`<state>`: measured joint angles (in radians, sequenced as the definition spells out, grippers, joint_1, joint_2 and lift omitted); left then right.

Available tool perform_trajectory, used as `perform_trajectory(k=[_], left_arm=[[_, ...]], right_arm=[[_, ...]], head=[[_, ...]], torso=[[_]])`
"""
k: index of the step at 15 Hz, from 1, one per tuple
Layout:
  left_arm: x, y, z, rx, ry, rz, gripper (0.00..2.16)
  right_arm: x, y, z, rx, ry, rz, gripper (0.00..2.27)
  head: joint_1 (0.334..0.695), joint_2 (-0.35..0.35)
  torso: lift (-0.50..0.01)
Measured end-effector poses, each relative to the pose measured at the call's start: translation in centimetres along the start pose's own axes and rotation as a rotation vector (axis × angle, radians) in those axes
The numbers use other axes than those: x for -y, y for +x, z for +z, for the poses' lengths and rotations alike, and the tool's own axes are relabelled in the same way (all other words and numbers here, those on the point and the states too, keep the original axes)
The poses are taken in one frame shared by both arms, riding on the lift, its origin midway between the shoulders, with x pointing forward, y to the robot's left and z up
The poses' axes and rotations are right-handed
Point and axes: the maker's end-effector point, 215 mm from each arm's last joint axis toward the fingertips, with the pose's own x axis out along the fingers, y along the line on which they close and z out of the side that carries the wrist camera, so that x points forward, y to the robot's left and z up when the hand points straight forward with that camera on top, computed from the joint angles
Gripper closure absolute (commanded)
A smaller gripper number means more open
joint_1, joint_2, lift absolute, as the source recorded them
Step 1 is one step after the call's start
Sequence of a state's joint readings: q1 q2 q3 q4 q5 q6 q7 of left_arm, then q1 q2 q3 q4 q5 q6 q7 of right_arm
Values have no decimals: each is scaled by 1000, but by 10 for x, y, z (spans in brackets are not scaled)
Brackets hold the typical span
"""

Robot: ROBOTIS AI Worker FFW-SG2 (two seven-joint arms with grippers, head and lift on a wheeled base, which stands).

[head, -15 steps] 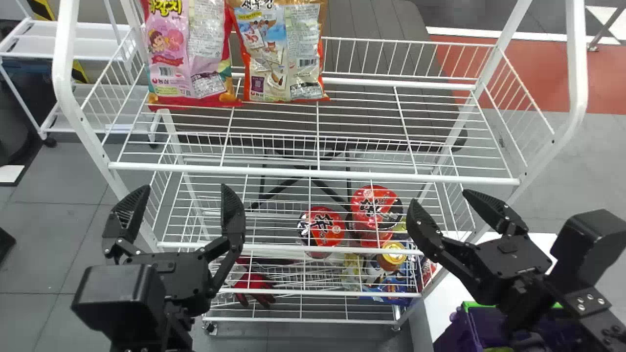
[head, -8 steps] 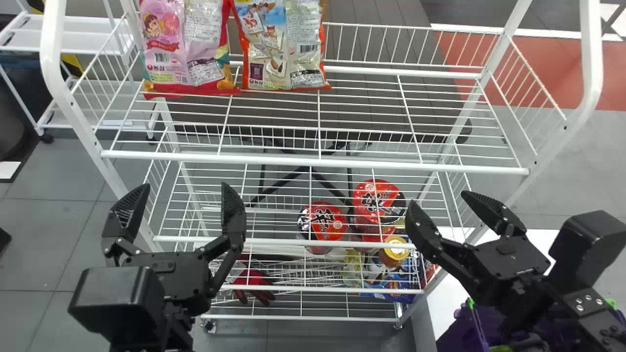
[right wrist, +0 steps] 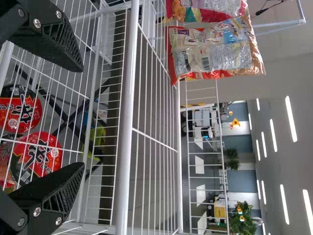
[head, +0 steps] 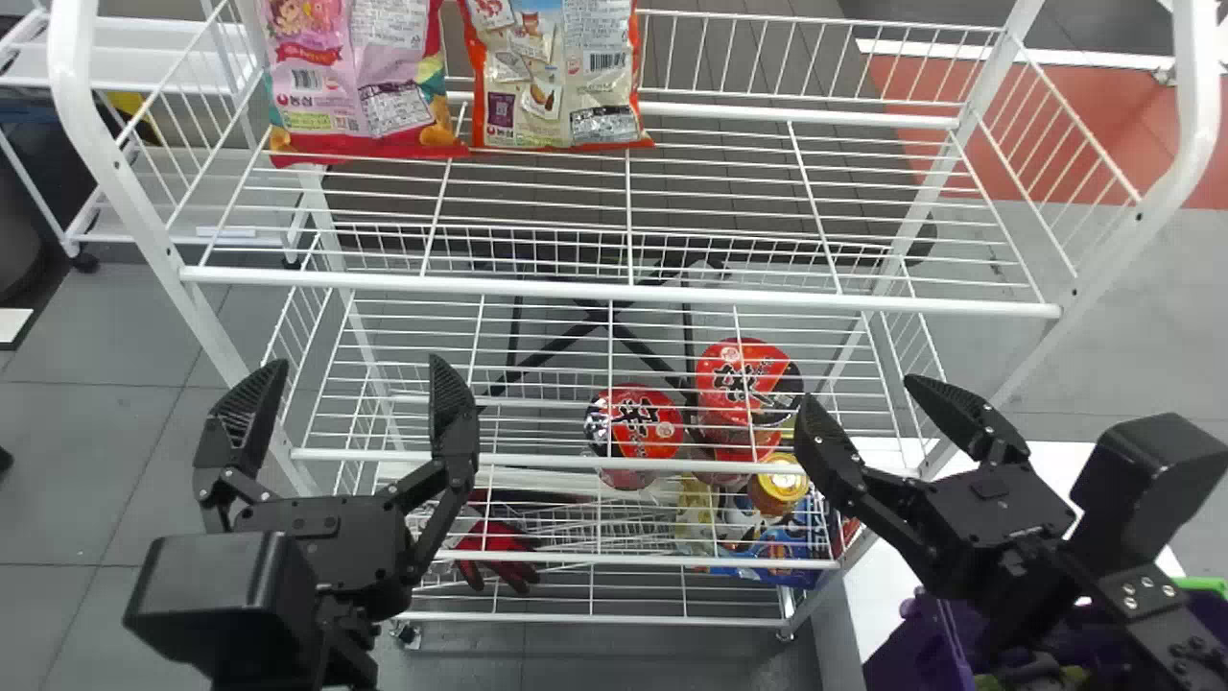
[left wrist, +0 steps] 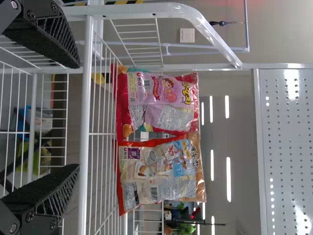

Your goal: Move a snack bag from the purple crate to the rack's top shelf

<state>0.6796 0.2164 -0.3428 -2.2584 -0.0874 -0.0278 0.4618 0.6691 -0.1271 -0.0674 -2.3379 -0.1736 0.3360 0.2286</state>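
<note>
Two snack bags, the pink bag (head: 350, 86) and the beige bag (head: 556, 86), are standing at eleven o'clock on the rack's top shelf (head: 614, 290) in the head view. The purple crate (head: 911, 643) is sitting between four and five, its contents hiding too much to name. The left gripper (head: 358, 369) is hanging at nine, the right gripper (head: 863, 393) at three, both spreading their fingers wide and gripping nothing.

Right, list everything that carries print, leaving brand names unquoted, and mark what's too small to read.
Pink-and-red plastic snack bag: large lettering, unquoted; fine panel print too small to read.
Cream plastic snack bag with orange edges: same.
Red round-topped tubs: bold black characters, unquoted; smaller print too small to read.
</note>
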Motion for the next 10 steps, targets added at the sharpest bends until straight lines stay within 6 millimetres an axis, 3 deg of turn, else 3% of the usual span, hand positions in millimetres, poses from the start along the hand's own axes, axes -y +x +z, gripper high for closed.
perform_trajectory(k=[10], left_arm=[[2, 0, 1, 0, 0, -3, 90]], right_arm=[[-2, 0, 0, 3, -10, 13, 144]], head=[[695, -66]], torso=[[-227]])
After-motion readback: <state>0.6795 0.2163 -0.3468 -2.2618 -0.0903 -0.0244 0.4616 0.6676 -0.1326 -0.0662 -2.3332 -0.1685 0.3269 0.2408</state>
